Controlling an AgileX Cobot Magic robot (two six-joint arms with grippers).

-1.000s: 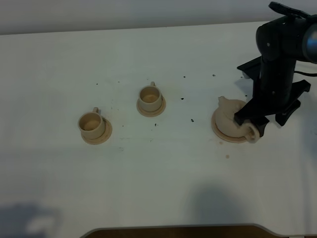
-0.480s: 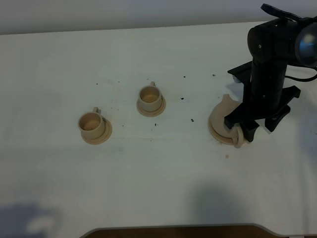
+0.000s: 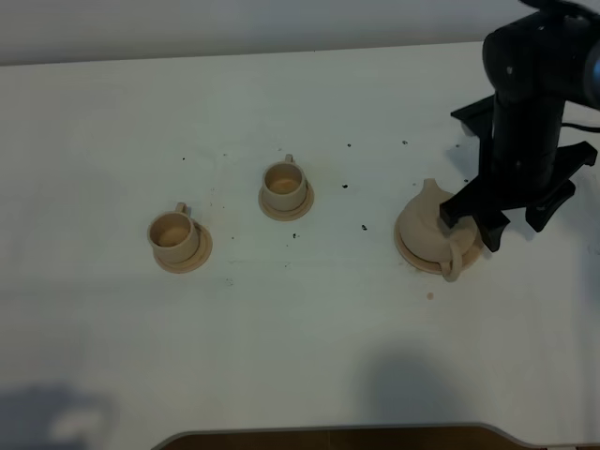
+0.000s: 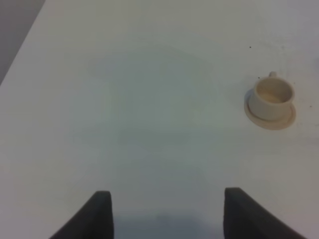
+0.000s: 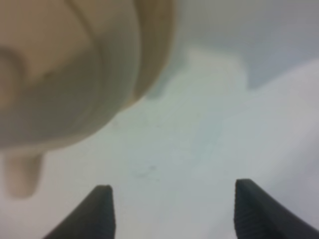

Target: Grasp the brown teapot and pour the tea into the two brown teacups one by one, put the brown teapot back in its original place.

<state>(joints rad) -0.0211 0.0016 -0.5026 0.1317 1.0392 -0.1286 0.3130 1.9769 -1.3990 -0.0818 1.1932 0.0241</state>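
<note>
Beige teapot (image 3: 427,230) is sitting on the wide saucer (image 3: 405,253) at the right of the table (image 3: 309,356), well apart from the near cup (image 3: 174,234) and far cup (image 3: 283,185) to its left. Right gripper (image 5: 173,191) is hovering just beside the teapot's handle side, jaws spread wide and gripping nothing; in the wrist view the blurred teapot is lying off to one side of the gap, not between the fingers. Left gripper (image 4: 167,196) is also gaping, empty.

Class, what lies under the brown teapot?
A flat round saucer; only part of its rim shows beside the brown teapot. The saucer's middle is hidden under the pot.
</note>
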